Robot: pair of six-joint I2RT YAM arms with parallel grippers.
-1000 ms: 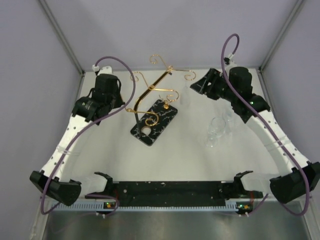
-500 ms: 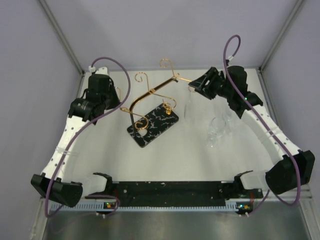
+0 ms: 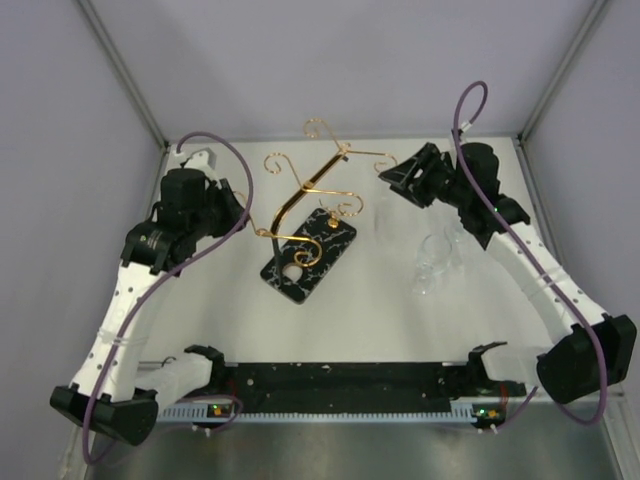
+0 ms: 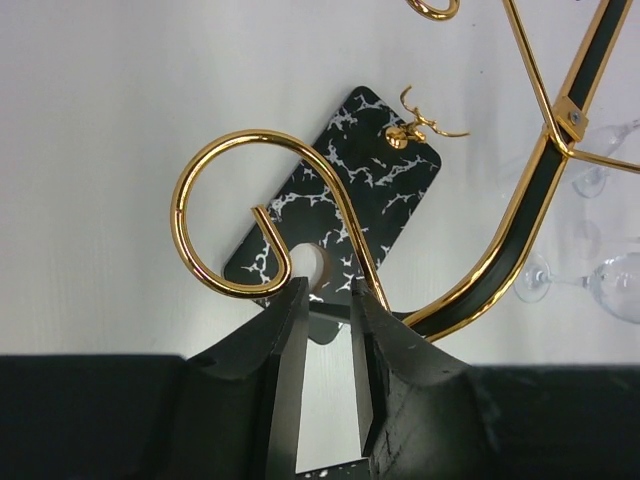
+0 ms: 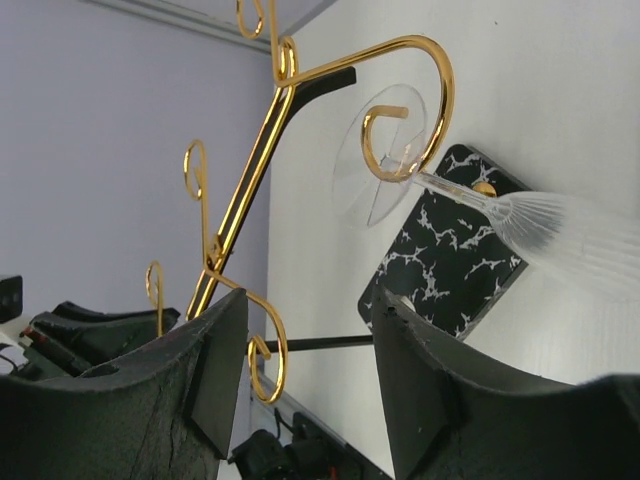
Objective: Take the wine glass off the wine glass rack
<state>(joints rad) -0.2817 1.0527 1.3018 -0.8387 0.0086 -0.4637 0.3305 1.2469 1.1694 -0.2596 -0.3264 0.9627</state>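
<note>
The wine glass rack [image 3: 309, 256] is a gold wire stand on a black marbled base [image 4: 340, 195]. A clear wine glass [image 5: 452, 192] hangs upside down by its foot from a scroll arm on the rack's right side, faint in the top view [image 3: 378, 205]. My right gripper [image 3: 392, 176] is open beside that arm, and the glass is beyond its fingers, untouched [image 5: 305, 340]. My left gripper [image 4: 328, 295] sits at the rack's left scroll [image 4: 215, 215], jaws a little apart with nothing between them; the gold wire runs past the right fingertip [image 4: 372, 305].
More clear glasses lie on their sides on the table right of the rack [image 3: 436, 262], under my right arm. White walls close in the back and both sides. A black bar [image 3: 340, 385] runs along the near edge.
My left gripper has started to open at the rack's left scroll and moved slightly toward the near side. The rack has rocked and shifted slightly. My right gripper has stayed by the hanging glass.
</note>
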